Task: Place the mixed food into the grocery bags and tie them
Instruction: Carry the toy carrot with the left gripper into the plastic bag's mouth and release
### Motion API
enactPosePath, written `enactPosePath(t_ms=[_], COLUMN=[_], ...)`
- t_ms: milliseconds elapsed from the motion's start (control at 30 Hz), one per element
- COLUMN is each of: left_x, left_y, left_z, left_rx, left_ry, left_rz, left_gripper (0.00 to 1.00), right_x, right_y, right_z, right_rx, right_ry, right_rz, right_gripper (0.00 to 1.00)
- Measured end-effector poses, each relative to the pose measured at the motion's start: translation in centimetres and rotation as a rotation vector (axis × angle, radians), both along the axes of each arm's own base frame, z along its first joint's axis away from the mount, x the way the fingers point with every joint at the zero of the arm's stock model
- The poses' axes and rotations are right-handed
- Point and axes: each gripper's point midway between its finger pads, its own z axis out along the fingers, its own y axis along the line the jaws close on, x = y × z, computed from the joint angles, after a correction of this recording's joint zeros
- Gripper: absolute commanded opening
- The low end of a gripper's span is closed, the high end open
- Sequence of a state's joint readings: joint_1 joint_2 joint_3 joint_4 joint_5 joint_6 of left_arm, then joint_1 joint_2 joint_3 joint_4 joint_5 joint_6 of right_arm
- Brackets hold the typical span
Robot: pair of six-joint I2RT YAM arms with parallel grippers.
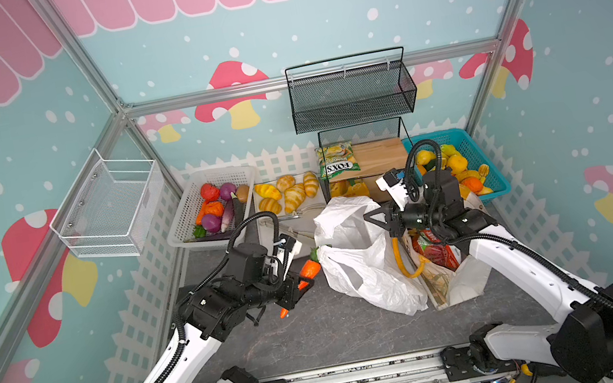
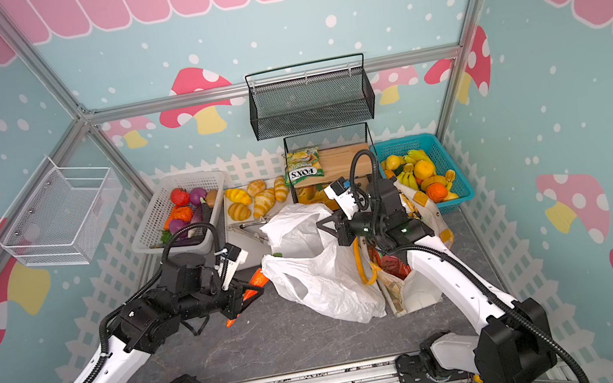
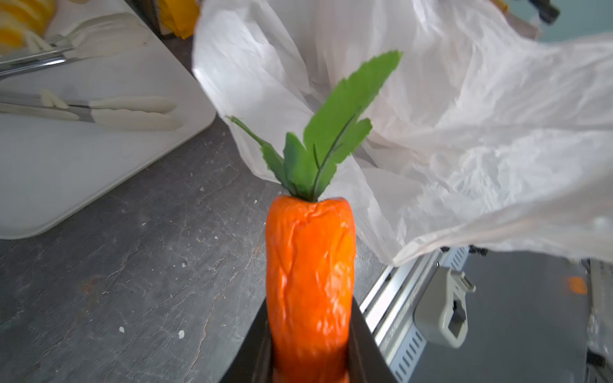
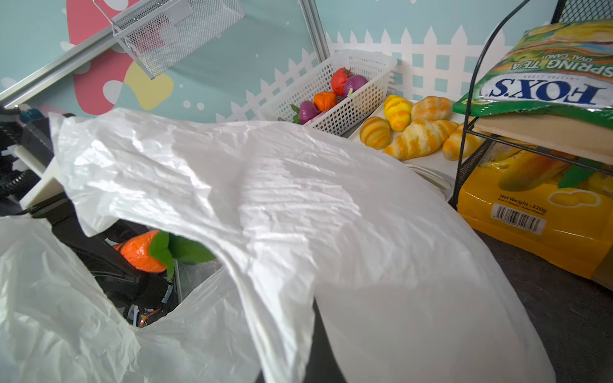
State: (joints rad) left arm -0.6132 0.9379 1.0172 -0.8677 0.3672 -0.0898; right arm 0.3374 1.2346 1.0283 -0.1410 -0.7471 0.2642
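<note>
Left fingers [image 3: 365,351] pinch the likely light, firm toy carrot [image 3: 310,282] mid-body; right fingers [image 1: 377,218] clamp the flimsy white carrier bag [image 1: 356,272] by its rim.

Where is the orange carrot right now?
In both top views the carrot sits left of centre, clamped in the left gripper, its green leaves pointing at the white plastic bag beside it.

Crinkly thin plastic bag [image 1: 365,275], glossy carrot [image 3: 310,282]
</note>
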Motion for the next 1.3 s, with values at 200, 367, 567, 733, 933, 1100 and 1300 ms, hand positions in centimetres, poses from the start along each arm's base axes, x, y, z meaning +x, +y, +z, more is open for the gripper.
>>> enactPosePath(t_ms=[200, 367, 567, 733, 933, 1100, 1300], left_x=[-1.6, 0.2, 4.2, 6.3, 7.7, 8.1, 7.8], left_y=[-0.3, -1.9, -5.2, -8.4, -10.5, -10.5, -11.0], left_z=[-0.4, 0.7, 1.5, 0.1, -0.6, -1.0, -2.1], left_rx=[0.06, 0.076, 0.047, 0.001, -0.062, -0.093, -0.118], left_ry=[-0.008, -0.032, -0.027, 0.031, 0.105, 0.166, 0.231], left_rz=[-0.126, -0.161, -0.138, -0.08, 0.057, 0.176, 0.275], left_gripper=[0.22, 0.22, 0.23, 0.26, 0.29, 0.36, 0.44], right_x=[-0.5, -1.3, -2.0, -2.9, -2.1, -1.6, -1.6], right_y=[0.2, 0.4, 0.9, 1.6, 1.1, 0.3, 0.5], right_z=[0.8, 0.6, 0.6, -0.3, -1.0, -0.1, 0.6], right_rx=[-0.003, -0.002, 0.014, 0.041, 0.047, 0.078, 0.15], right_ry=[-0.007, 0.001, 0.003, 0.032, 0.065, 0.04, 0.041], right_rz=[0.032, 0.073, 0.112, 0.137, 0.05, -0.035, -0.044], right_gripper=[0.03, 0.03, 0.02, 0.02, 0.02, 0.02, 0.02])
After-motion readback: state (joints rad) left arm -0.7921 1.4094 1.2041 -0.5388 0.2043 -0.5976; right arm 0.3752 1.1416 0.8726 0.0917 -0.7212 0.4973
